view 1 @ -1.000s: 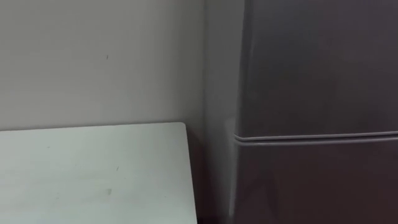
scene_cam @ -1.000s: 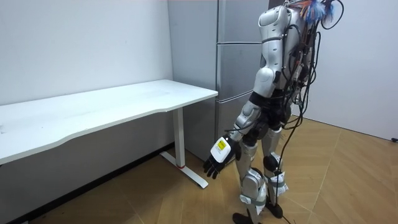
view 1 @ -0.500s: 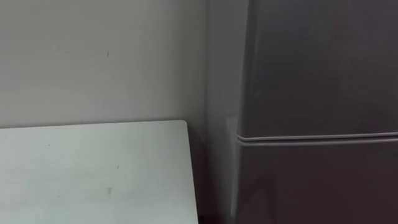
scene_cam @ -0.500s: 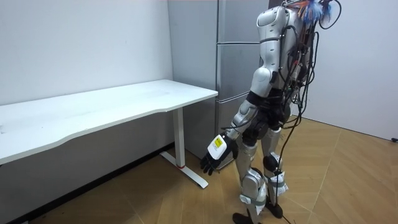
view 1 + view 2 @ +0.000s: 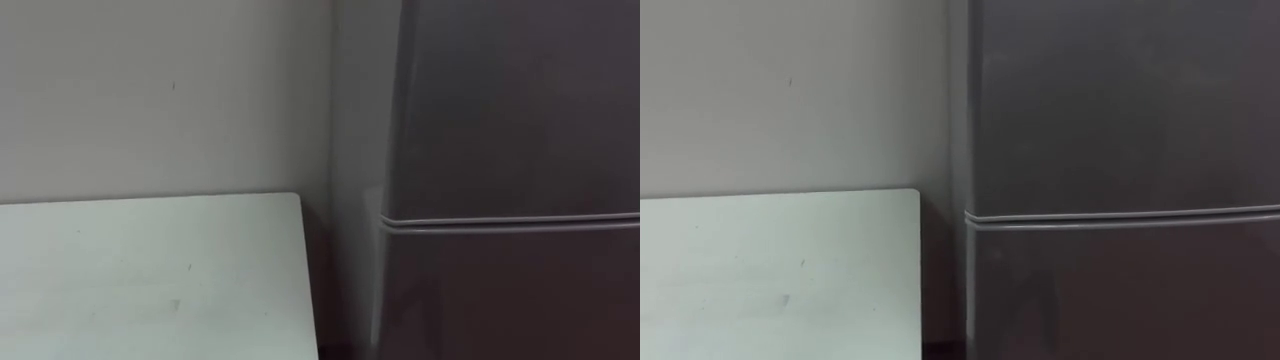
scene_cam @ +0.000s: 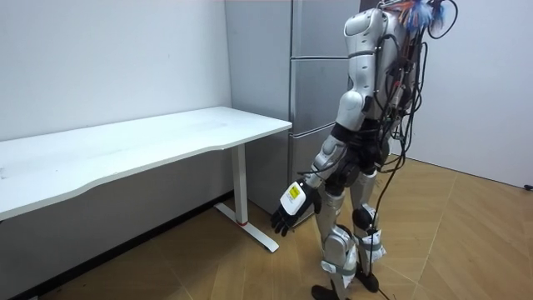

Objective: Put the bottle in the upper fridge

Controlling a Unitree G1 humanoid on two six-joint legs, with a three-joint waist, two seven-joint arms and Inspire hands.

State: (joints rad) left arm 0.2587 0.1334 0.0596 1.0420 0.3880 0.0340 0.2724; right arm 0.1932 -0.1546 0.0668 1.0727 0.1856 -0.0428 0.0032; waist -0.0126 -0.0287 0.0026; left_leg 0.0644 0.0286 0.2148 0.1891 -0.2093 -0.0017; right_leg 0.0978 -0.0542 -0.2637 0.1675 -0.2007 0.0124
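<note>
Two doors of the fridge (image 5: 510, 150) fill the right of what I see ahead, the upper door (image 5: 520, 100) above the lower door (image 5: 510, 300), with a pale seam (image 5: 510, 221) running level between them. Both doors are shut flush. To my left the white desk (image 5: 150, 270) reaches almost to the fridge's side, a narrow dark gap between its end and the fridge. Behind the desk rises a plain light wall (image 5: 160, 100). The desk's top is bare where I look at it.

From the room view, I stand upright on the wooden floor (image 6: 466, 242), close before the fridge, just off the desk's end. My left hand (image 6: 291, 212) hangs low beside my thigh on the room view's left, well below the desk's top and well apart from the fridge doors. Its fingers point down, loose and nearly straight, and nothing is between them.

Where the bottle is I cannot tell, so I cannot place it relative to that hand.
</note>
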